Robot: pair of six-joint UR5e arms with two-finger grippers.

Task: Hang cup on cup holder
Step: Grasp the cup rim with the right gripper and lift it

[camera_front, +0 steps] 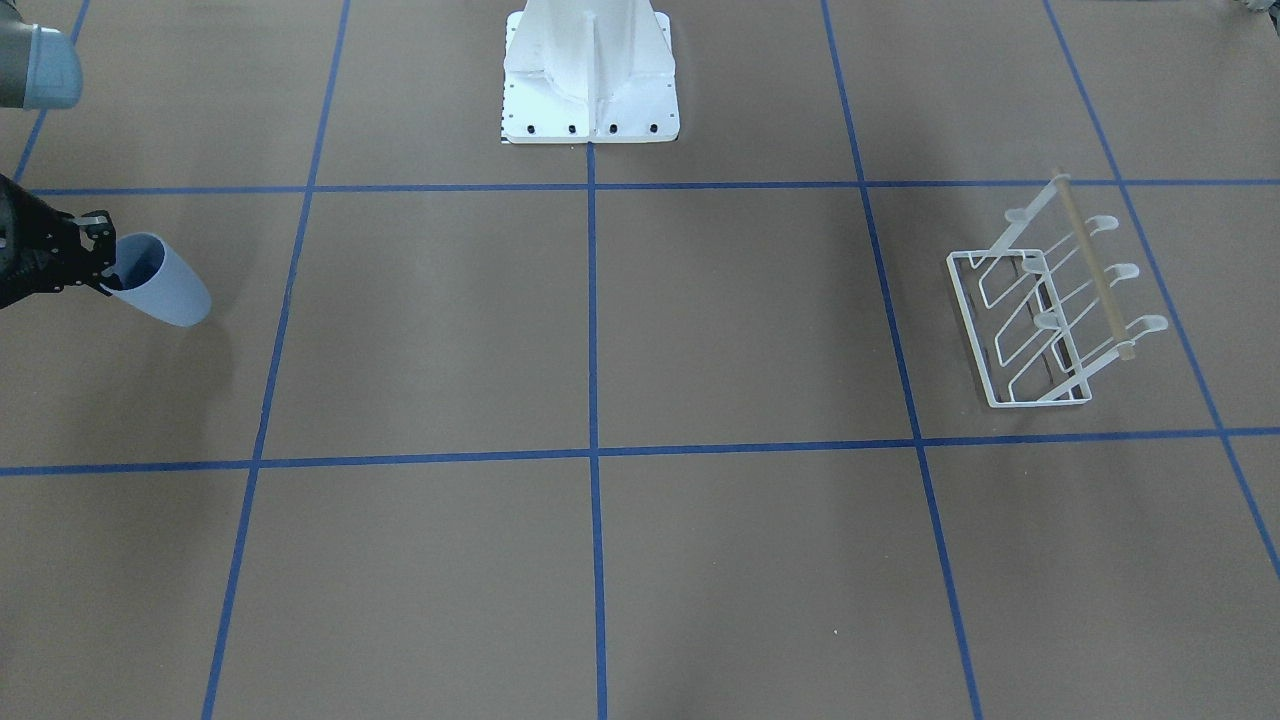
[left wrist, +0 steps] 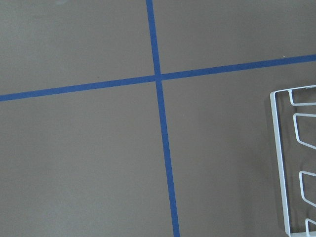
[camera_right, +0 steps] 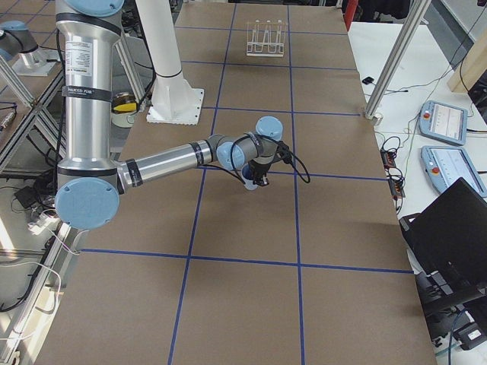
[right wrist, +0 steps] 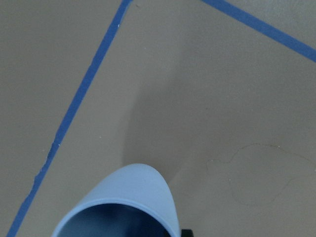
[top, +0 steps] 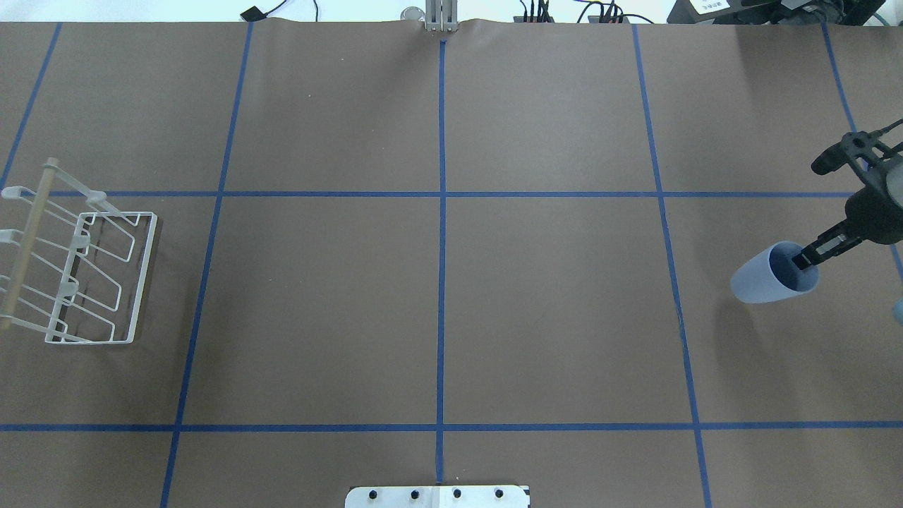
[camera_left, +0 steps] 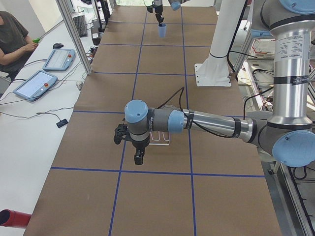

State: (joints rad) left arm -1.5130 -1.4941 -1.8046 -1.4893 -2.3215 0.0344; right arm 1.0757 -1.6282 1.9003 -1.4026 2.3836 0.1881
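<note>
Quite a bit is cut off here. The right gripper point(top: 806, 257), black with two fingers, sits right at the frame edge in the overhead and front-facing views. Only one finger point(top: 813, 252) is plain to see and the other can't be made out. The right wrist view catches just the rim end of the cup point(top: 758, 283), a plain light-blue tapered plastic tumbler with no handle.

The cup holder point(camera_front: 1047, 320), a small white wire rack with a rectangular base, is clipped by the overhead frame, and the left wrist view shows only a corner of its base. The left gripper point(camera_left: 139, 158) shows only in the left-end side view, hanging over the brown paper-covered table point(top: 550, 317) just beside the cup holder. Whether it's open or closed can't be told.

Counts:
- one cup
- one cup holder with six round-tipped slanted prongs, in two rows of three, and one tan wooden rod point(camera_front: 1095, 270)
- two arms

The cup is near the table's right end, about midway between the near and far edges. It's tilted, with its bottom pointing toward the table's middle. The right gripper is clamped on its rim, the visible finger inside the mouth. The cup's shadow falls apart from it, so it looks lifted. The cup holder stands at the left end, well apart from the cup.
</note>
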